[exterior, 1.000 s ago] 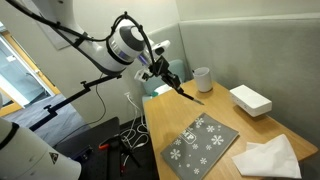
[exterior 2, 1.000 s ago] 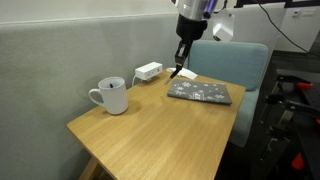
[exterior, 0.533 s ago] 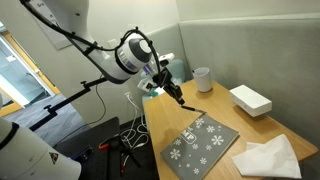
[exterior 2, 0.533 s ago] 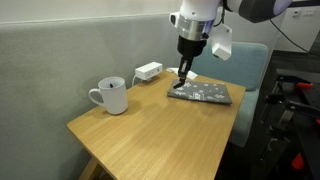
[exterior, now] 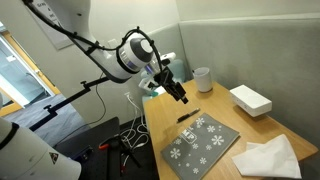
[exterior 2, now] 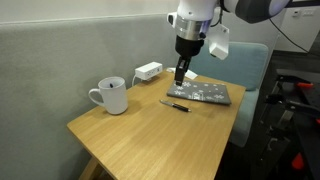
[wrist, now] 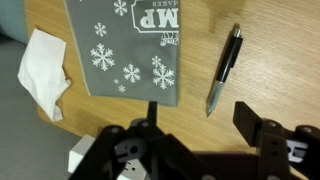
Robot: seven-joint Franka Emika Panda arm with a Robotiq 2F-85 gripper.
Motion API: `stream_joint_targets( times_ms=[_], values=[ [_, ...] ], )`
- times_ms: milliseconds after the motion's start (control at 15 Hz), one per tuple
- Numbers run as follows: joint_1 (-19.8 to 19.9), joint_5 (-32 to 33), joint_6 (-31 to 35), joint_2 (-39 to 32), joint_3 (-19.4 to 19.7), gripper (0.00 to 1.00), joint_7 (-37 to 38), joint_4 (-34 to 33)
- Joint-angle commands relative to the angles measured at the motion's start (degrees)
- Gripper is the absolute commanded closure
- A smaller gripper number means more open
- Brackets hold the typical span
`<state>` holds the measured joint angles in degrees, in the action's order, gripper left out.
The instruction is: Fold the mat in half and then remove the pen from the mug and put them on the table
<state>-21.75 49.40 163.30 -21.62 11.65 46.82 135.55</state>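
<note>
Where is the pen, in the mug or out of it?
Out. The pen lies flat on the table beside the mat, well apart from the mug, with the open gripper above it holding nothing.

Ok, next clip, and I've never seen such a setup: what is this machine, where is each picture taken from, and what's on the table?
It is a single robot arm, steered by a person, with a two-fingered gripper at its end. Two pictures come from cameras standing around the wooden table. The third comes from a camera on the wrist, looking down past the gripper. On the table are a grey snowflake-patterned mat, a black pen beside it but not touching, a white mug, a white box and some crumpled white paper. The gripper is open and holds nothing; it hovers above the table near the pen.
</note>
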Motion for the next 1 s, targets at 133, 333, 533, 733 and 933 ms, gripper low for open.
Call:
stream_joint_targets(
  times_ms=[133, 333, 533, 733, 933],
  values=[
    [8.6, -13.4, 2.3, 4.4, -8.4, 0.00, -17.6, 0.6],
    [17.2, -29.0, 2.1, 4.3, -18.3, 0.00, -31.7, -2.2],
    [26.9, -45.0, -1.5, 1.9, -30.2, 0.00, -43.7, -9.0],
    [26.4, -56.7, -8.0, 0.1, -30.5, 0.00, -49.3, -17.0],
    [23.8, -60.4, -15.5, -1.4, -27.3, 0.00, -48.4, -23.7]
  ],
)
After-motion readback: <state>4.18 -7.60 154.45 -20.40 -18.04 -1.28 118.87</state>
